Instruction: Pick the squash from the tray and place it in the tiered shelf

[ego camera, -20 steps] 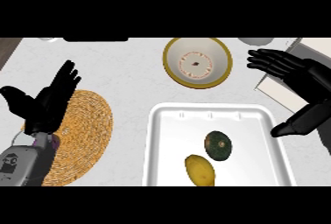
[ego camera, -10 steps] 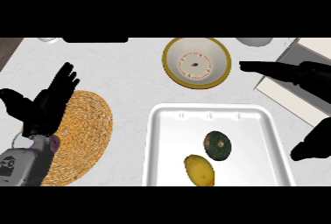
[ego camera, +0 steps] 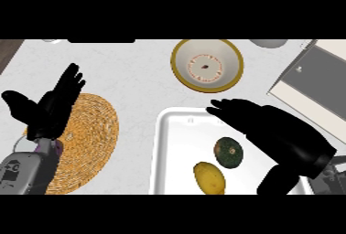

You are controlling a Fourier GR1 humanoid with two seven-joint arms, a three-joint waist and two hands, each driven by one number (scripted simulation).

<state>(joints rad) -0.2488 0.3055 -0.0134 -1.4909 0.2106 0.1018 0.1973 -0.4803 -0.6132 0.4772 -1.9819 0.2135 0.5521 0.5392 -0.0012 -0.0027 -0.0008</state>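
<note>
The white counter [ego camera: 135,77] carries a white tray [ego camera: 164,151], with a round woven mat [ego camera: 91,137] to its left and the tiered shelf [ego camera: 317,80] at the right edge. The right hand [ego camera: 270,128] hangs over the tray's right half, fingers straight and holding nothing. The left hand [ego camera: 51,107] rests open above the mat. A yellow-rimmed plate [ego camera: 206,64] sits beyond the tray. The dark green squash [ego camera: 228,152] lies in the tray beside the right palm, next to a yellow fruit [ego camera: 210,177], perhaps a mango.
</note>
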